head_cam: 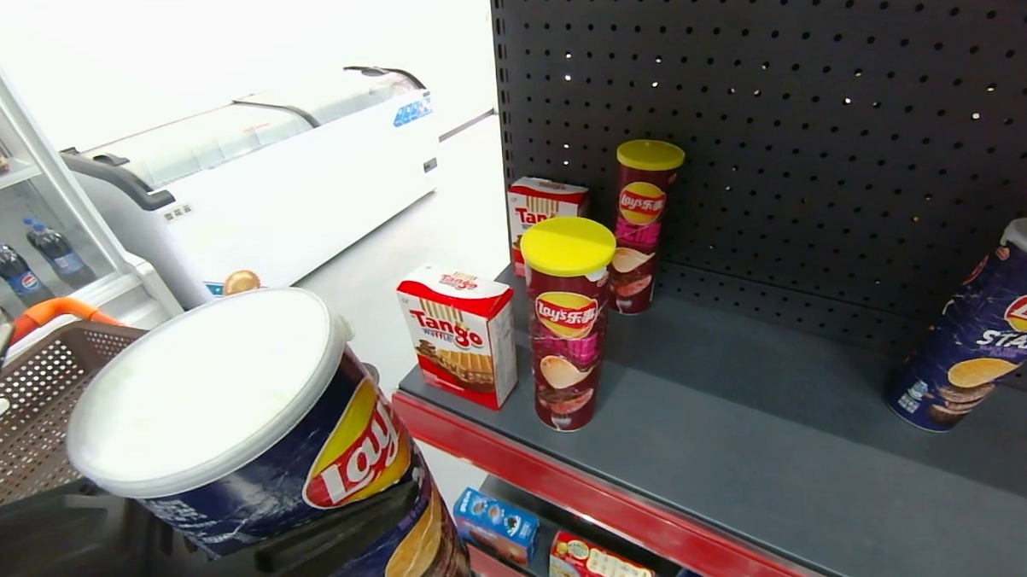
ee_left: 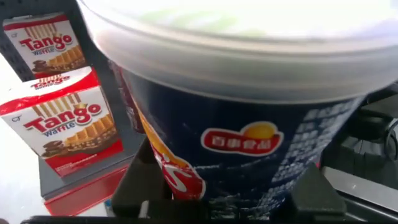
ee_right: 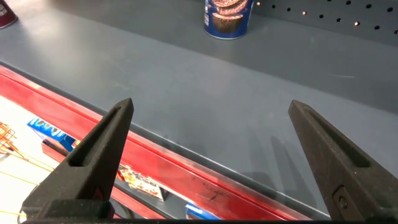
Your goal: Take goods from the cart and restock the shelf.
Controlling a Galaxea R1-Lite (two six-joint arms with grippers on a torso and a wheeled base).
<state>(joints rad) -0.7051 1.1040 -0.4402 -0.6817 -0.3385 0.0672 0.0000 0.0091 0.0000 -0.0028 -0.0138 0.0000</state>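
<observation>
A dark blue chips can (head_cam: 254, 443) with a white lid is held at the lower left, just short of the shelf's red front edge (head_cam: 571, 483). My left gripper (ee_left: 224, 199) is shut on the can (ee_left: 249, 124), its black fingers (ee_left: 134, 186) pressed on both sides. My right gripper (ee_right: 211, 109) stands open over the front part of the grey shelf board (ee_right: 186, 74), nothing between its fingers. A second blue can (head_cam: 976, 332) stands in front of the pegboard at the right, seen also as the can (ee_right: 227, 15) beyond the right gripper.
On the shelf (head_cam: 740, 417) stand two maroon cans with yellow lids (head_cam: 568, 321) (head_cam: 644, 224) and two wafer boxes (head_cam: 459, 333) (head_cam: 545, 206). A brown cart basket (head_cam: 38, 382) is at the far left, a white freezer (head_cam: 262, 178) behind. Packets (head_cam: 496, 520) lie on the lower shelf.
</observation>
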